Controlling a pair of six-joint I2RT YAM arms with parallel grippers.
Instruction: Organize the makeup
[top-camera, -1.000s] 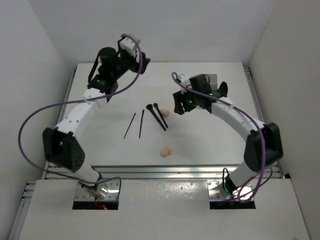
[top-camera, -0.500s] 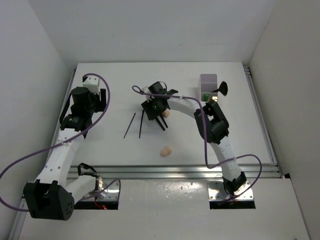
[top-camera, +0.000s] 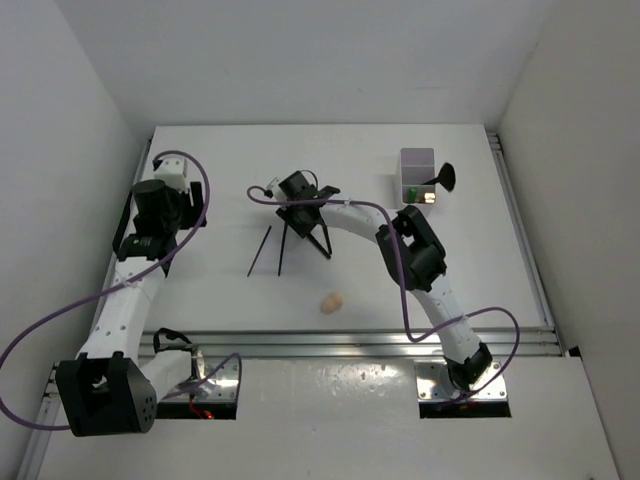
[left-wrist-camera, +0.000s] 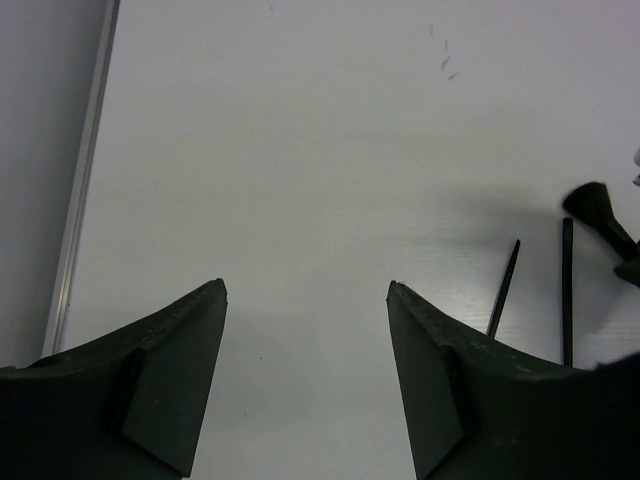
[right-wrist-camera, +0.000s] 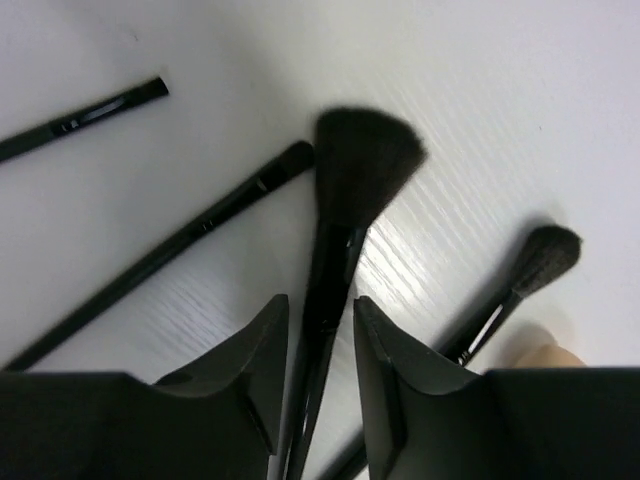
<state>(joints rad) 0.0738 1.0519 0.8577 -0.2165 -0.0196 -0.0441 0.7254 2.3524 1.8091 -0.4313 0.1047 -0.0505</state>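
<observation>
My right gripper is low over the black brushes at mid-table. Its jaws stand narrowly open astride the handle of the big fan brush, with a sliver of table showing beside the handle. A smaller round brush lies to its right, and two thin brushes to its left. A peach sponge peeks in at that view's lower right. Another sponge lies alone nearer the front. Two thin sticks lie left of the brushes. My left gripper hangs open and empty over bare table near the left edge.
A white compartmented box stands at the back right with a green item and a black brush in it. The right arm stretches across the middle. The table's left rail runs close to my left gripper.
The right arm swung left from near the box to the brushes, and its jaws narrowed around the fan brush handle. The left arm pulled back to the left edge. The arm now covers one sponge.
</observation>
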